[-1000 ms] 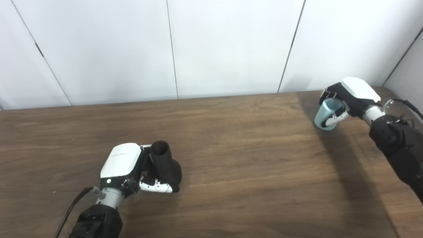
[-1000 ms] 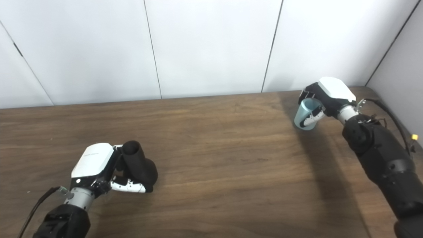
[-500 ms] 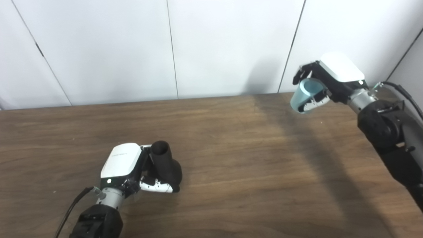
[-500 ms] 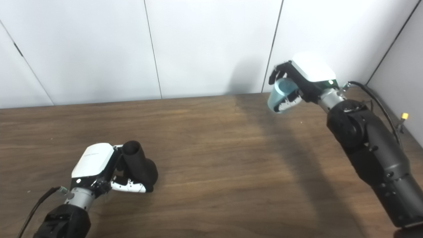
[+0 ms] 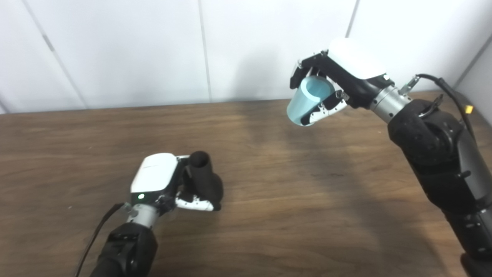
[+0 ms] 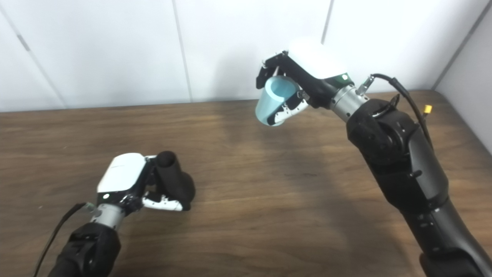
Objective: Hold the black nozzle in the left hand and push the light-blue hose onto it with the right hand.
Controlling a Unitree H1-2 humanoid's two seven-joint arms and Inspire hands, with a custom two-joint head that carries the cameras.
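Observation:
The black nozzle (image 5: 205,181) stands on the wooden table (image 5: 269,200) at the lower left, its narrow open end pointing up. My left hand (image 5: 161,184) is shut on it, fingers wrapped around its wider base. High above the table's far right part, my right hand (image 5: 338,80) is shut on the light-blue hose (image 5: 309,100), a short tube piece tilted with one open end facing up and towards the camera. The hose hangs well apart from the nozzle, up and to the right of it.
White wall panels (image 5: 153,50) rise right behind the table's far edge. The right arm (image 5: 442,154) reaches in over the table's right side, with a cable (image 5: 453,100) looping from its wrist. Bare wood lies between the two hands.
My right hand has lifted the light-blue hose off the far right of the table and carried it up and leftward. The left hand stays on the nozzle; the camera shifted slightly.

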